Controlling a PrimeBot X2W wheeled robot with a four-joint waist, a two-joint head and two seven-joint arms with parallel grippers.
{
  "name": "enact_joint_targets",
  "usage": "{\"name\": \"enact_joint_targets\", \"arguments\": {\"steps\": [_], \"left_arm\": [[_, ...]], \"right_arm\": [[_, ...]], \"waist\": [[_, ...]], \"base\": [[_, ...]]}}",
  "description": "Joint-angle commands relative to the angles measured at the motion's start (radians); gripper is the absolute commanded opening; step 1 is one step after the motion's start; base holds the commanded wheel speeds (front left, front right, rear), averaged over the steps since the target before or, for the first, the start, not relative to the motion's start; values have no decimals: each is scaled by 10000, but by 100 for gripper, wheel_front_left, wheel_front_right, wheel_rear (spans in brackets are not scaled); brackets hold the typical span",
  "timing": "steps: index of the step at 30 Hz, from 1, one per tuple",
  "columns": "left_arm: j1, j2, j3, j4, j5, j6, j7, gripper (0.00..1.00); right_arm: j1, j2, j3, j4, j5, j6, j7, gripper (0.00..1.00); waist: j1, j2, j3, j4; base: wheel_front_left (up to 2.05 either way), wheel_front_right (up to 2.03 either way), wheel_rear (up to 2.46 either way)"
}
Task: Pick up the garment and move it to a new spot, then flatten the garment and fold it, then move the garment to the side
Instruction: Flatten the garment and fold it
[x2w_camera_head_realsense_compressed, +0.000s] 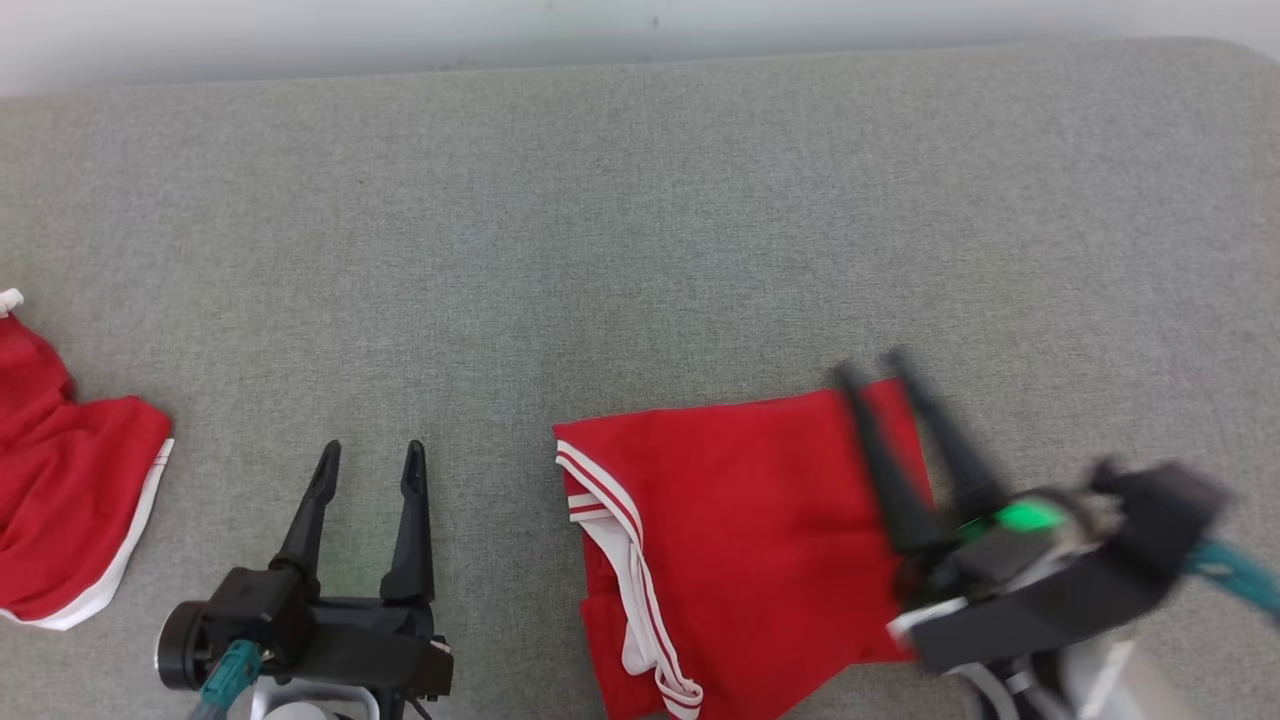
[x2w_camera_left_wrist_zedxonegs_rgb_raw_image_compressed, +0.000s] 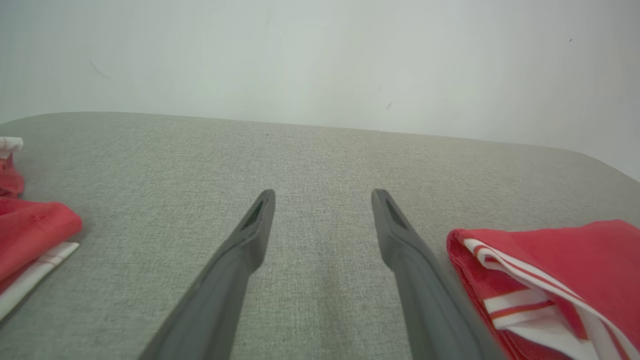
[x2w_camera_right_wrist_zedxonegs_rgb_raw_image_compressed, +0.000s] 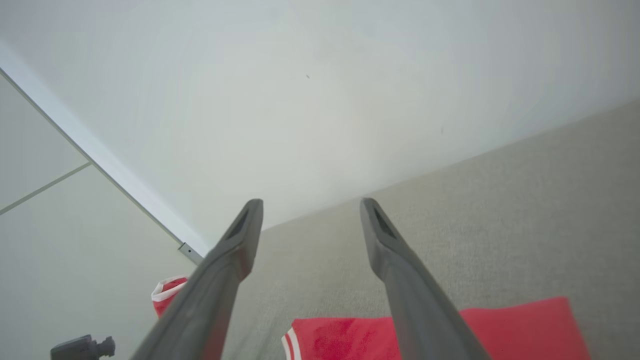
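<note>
The garment is red with white striped trim, folded into a rough rectangle on the grey surface right of centre. My right gripper hovers over its right edge, blurred, fingers spread and empty. From the right wrist the garment lies below the open fingers. My left gripper is held open above the grey surface left of the garment, apart from it. In the left wrist view the garment sits just right of the right-hand finger.
A second red garment with white trim lies bunched at the far left edge, also seen as red cloth in the left wrist view. The grey padded surface extends back to a pale wall.
</note>
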Motion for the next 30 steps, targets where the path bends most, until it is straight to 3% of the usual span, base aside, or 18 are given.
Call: {"name": "enact_joint_targets", "arguments": {"steps": [1, 6, 13, 20, 30], "left_arm": [[103, 53, 92, -46, 120, -41, -28, 100], [146, 114, 233, -415, 216, 8, -28, 100], [452, 123, 306, -987, 305, 61, -28, 100], [1094, 234, 276, -1534, 453, 22, -28, 100], [1919, 338, 390, -1698, 324, 80, -27, 100]], "right_arm": [[104, -118, -718, -274, -242, 4, -217, 100], [163, -245, -3077, -454, -1422, 4, -603, 100], [627, -683, -4625, -119, -3246, 4, -1035, 100], [1702, -741, -4853, 443, -4652, 4, -1484, 100], [2822, -490, -4816, 1045, -4955, 4, -1632, 100]], "waist": [[0, 0, -25, -49], [0, 0, -64, -93], [0, 0, -294, 12], [0, 0, -779, 122], [0, 0, -1362, 63]], "base": [[0, 0, 0], [0, 0, 0], [0, 0, 0], [0, 0, 0], [0, 0, 0]]}}
